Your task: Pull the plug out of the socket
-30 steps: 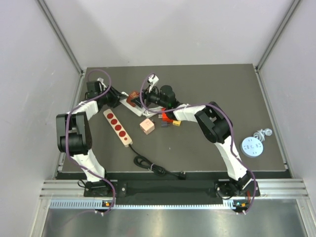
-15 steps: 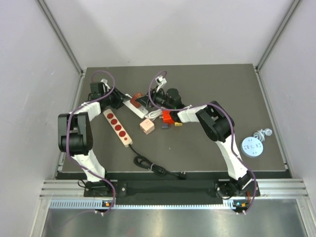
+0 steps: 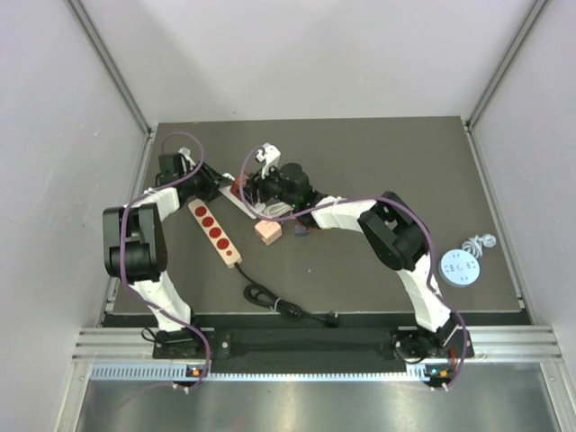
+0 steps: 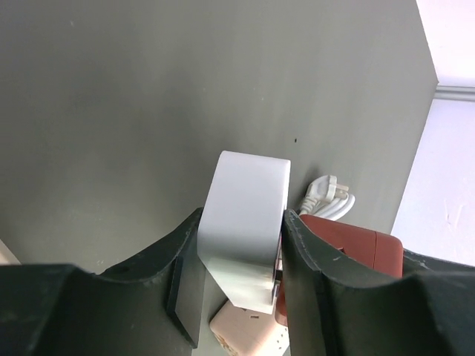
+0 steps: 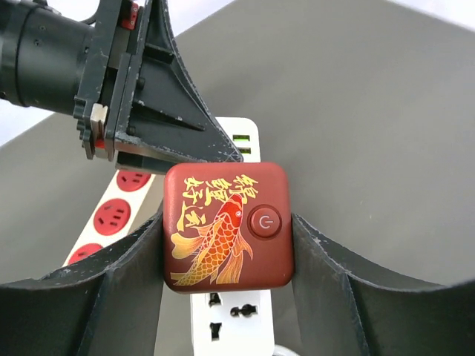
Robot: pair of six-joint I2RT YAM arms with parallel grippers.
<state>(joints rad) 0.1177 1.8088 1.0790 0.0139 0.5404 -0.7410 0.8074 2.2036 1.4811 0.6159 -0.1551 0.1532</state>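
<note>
Toward the far left of the table (image 3: 378, 162), the right gripper (image 5: 228, 222) is on the red plug (image 5: 215, 230). Half a second ago it already held the plug, and still its fingers (image 5: 141, 267) are closed against the plug's two sides, spread only as far as that wide block forces them. The left gripper (image 4: 243, 222) holds as before, clamped across one end of the white power strip. The red plug sits on that strip, between a pair of green ports (image 5: 241, 139) and an empty socket (image 5: 223, 326). It looks fully seated, though from these angles I cannot quite tell whether it has begun to lift. As I judge it, the reach is done, the grip is set and the strip is braced, but the pull itself is not yet made. Counting things, there are two arms and two power strips, the white one and a cream power strip (image 3: 214, 229) with four red sockets. There is one red plug, one loose white plug (image 4: 326, 194) on its cord, one pink block (image 3: 266, 231) and one black cable (image 3: 274, 302) near the front edge. Off to the right lie one round disc (image 3: 460, 266) and one white coil (image 3: 479, 242). Some small coloured pieces (image 3: 299, 231) lie under the right arm, too hidden to count.
</note>
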